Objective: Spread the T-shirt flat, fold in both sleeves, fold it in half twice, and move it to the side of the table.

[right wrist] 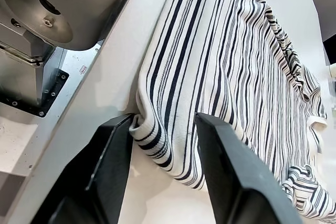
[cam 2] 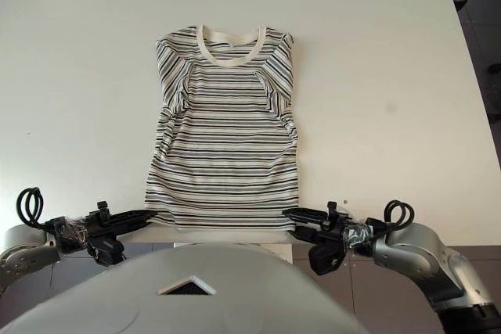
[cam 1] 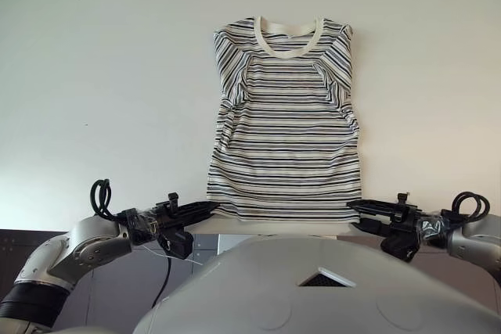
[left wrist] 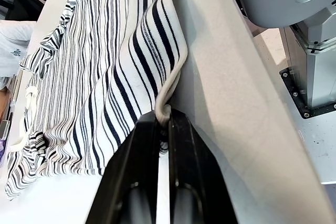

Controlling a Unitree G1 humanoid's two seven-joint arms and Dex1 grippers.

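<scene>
A black-and-white striped T-shirt (cam 1: 286, 123) with a cream collar lies on the white table (cam 1: 94, 76), collar at the far side, both sleeves tucked in over the chest. Its hem stops just short of the table's near edge. My left gripper (left wrist: 163, 116) is shut on the hem at the shirt's near left corner (cam 1: 210, 207), and the cloth puckers into the fingers. At the near right corner, my right gripper (right wrist: 164, 119) is open, its two fingers standing on either side of the bunched hem (cam 1: 354, 206).
The table's near edge (cam 1: 266, 227) runs just under both grippers. Wide bare tabletop lies to the left and right of the shirt. The table's right edge (cam 2: 470, 76) borders dark floor.
</scene>
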